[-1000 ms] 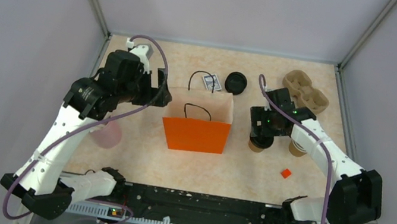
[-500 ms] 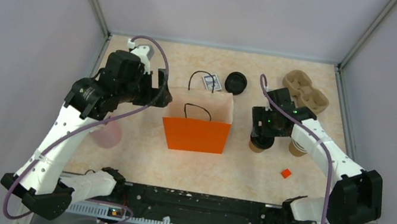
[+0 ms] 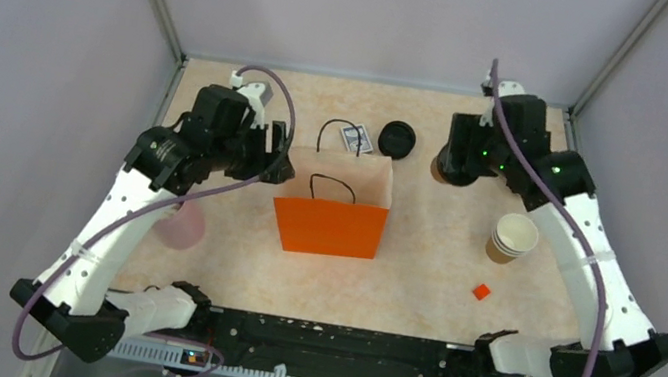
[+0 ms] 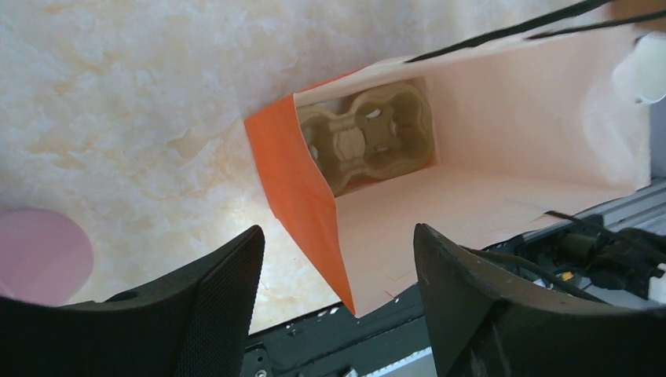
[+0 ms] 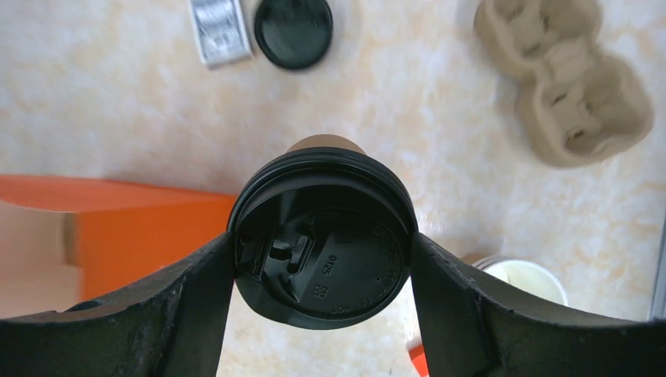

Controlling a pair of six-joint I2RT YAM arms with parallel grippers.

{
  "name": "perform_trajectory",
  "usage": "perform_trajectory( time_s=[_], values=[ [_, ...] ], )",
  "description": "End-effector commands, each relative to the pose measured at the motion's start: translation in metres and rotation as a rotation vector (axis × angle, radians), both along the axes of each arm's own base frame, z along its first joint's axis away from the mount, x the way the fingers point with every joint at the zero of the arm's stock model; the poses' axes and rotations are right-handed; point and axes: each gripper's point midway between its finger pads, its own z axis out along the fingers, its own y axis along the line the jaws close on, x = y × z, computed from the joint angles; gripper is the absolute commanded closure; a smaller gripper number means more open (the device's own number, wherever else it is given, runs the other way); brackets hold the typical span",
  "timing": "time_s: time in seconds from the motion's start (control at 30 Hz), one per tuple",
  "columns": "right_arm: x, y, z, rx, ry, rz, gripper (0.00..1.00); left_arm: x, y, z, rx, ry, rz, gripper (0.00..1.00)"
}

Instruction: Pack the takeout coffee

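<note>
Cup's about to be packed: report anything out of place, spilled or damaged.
Nothing spilled or damaged. The lidded cup sits squarely in the right gripper. One oddity: a small red scrap lies loose on the table near the stacked cups.

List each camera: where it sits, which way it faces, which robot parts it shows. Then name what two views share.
Top external: above and behind the bases, looking down on the table; both arms show, flanking the orange paper bag.
Left wrist: on the left arm, looking down into the bag's mouth; the left gripper frames it.
Right wrist: looking down past the right gripper clamping the black-lidded tan paper cup.
Shared: the bag appears in all three.
</note>
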Motion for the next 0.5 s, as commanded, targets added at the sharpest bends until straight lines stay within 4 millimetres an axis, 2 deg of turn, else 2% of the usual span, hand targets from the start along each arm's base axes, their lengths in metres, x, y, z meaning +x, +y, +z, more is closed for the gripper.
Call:
perform_trajectory(
  time_s=[0.0, 0.13, 0.23, 0.37, 0.47],
  values=[
    [-0.007, 0.002, 0.087, 0.103, -0.209, 0.039, 0.4, 0.006, -0.005, -0.013, 0.008, 0.01, -0.027, 0.28],
    [-0.018, 0.024, 0.136, 0.171, -0.326, 0.137, 0.41, 0.013, -0.006, -0.013, 0.009, -0.024, -0.027, 0.36],
    [-0.036, 0.053, 0.165, 0.199, -0.399, 0.272, 0.42, 0.02, -0.007, -0.016, 0.032, -0.033, -0.036, 0.4],
    [-0.062, 0.094, 0.176, 0.135, -0.458, 0.472, 0.42, 0.025, -0.007, -0.024, 0.067, -0.023, -0.056, 0.55],
    [-0.082, 0.122, 0.18, 0.105, -0.49, 0.597, 0.42, 0.028, -0.007, -0.016, 0.064, -0.049, -0.052, 0.71]
  ],
)
